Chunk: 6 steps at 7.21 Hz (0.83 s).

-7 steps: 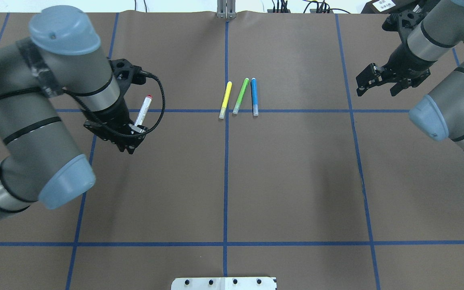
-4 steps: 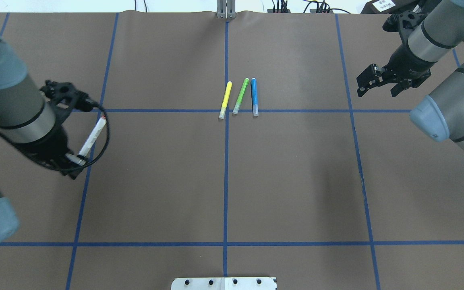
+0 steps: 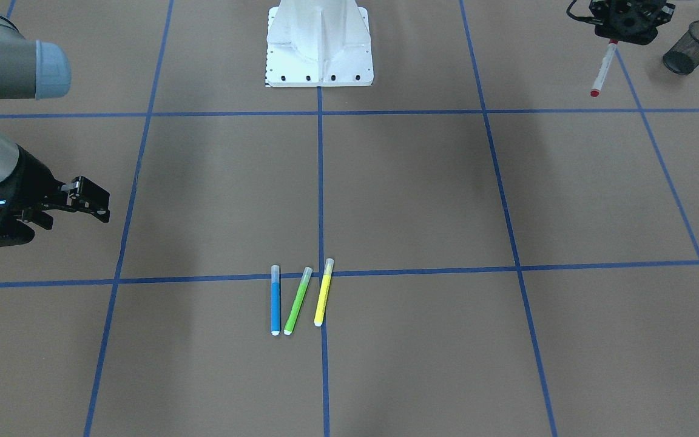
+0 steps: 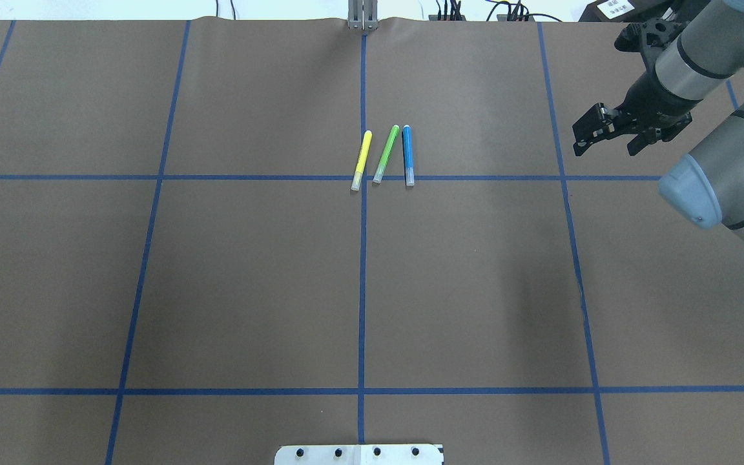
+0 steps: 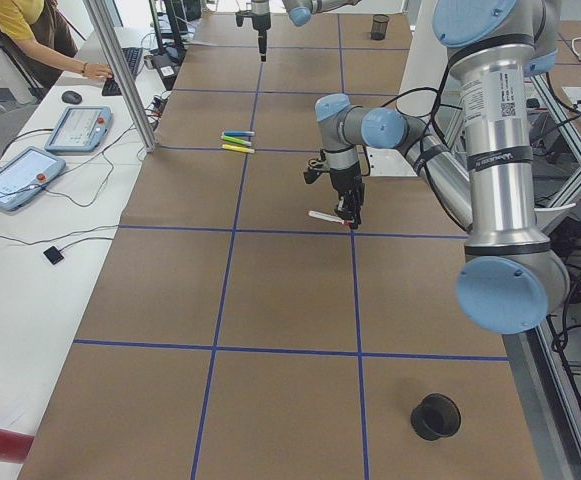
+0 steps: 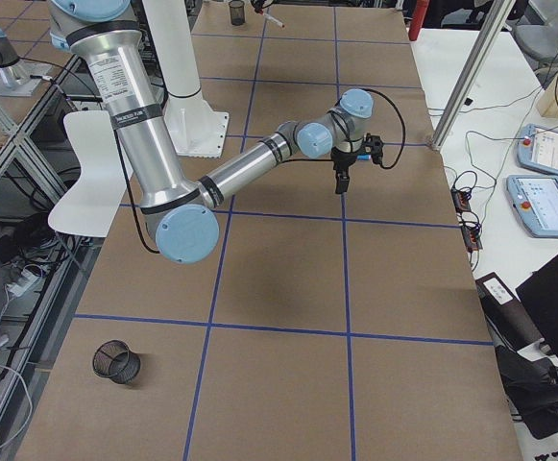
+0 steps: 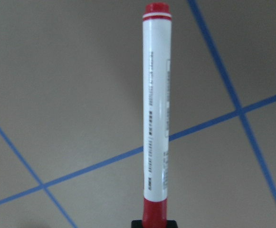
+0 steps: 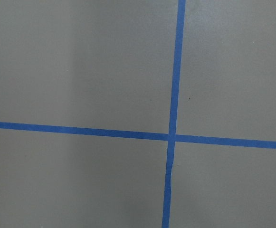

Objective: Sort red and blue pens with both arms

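The red pen (image 3: 603, 65), white-barrelled with a red cap and red end, is held by one end in my left gripper (image 3: 615, 40), which is shut on it; it fills the left wrist view (image 7: 156, 114). That gripper (image 5: 348, 212) hangs over the table, short of a black mesh cup (image 3: 692, 39). The blue pen (image 4: 407, 155) lies on the table beside a green highlighter (image 4: 386, 154) and a yellow highlighter (image 4: 361, 160). My right gripper (image 4: 604, 145) hovers open and holding nothing, well to the right of the pens. It also shows in the front-facing view (image 3: 96, 203).
A second mesh cup (image 6: 115, 362) stands at the table's other end, on my right side. The white base plate (image 3: 319, 42) sits at my edge of the table. Blue tape lines grid the brown surface. A person sits at a side desk (image 5: 30, 30).
My left arm swung left with the red pen and left the overhead view. The right arm and the three pens on the table stayed put.
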Tool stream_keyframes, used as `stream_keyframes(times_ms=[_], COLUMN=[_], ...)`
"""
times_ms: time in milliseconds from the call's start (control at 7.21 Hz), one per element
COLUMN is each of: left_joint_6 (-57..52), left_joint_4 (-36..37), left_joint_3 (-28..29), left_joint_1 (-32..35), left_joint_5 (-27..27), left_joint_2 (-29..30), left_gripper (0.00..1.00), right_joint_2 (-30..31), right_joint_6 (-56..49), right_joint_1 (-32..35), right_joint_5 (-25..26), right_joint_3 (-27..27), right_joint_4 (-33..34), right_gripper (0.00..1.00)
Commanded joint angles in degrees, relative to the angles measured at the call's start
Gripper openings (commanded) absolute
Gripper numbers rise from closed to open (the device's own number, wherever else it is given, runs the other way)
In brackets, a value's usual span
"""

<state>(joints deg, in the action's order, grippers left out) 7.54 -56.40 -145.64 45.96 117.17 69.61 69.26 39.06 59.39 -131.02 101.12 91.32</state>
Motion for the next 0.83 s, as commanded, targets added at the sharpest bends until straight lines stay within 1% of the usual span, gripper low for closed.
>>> stream_keyframes(times_ms=[0, 139, 278, 416, 555, 694], left_joint_6=[-15.3, -15.5, -16.0, -17.3, -17.5, -17.5], left_joint_4=[0.1, 0.2, -0.1, 0.1, 0.1, -0.1], left_joint_3=[0.3, 3.3, 7.3, 9.6, 10.5, 11.2], left_joint_1=[4.0, 4.1, 4.1, 4.0, 3.9, 3.8], left_joint_5=[-4.1, -6.1, -7.7, -11.2, -14.7, -17.0], left_joint_2=[-12.5, -15.4, -16.9, -17.9, -20.1, -22.6], left_gripper=[0.00, 0.00, 0.00, 0.00, 0.00, 0.00], right_joint_2=[0.0, -0.1, -0.1, 0.0, 0.0, 0.0], right_joint_6=[1.4, 1.4, 1.4, 1.4, 1.4, 1.4], right_joint_1=[-0.1, -0.2, -0.4, -0.4, -0.4, -0.4], right_joint_5=[0.1, 0.1, 0.1, 0.1, 0.1, 0.1], right_joint_3=[0.1, 0.2, 0.2, 0.4, 0.4, 0.4], right_joint_4=[0.0, 0.0, 0.0, -0.1, -0.1, -0.1], right_gripper=[1.00, 1.00, 1.00, 1.00, 1.00, 1.00])
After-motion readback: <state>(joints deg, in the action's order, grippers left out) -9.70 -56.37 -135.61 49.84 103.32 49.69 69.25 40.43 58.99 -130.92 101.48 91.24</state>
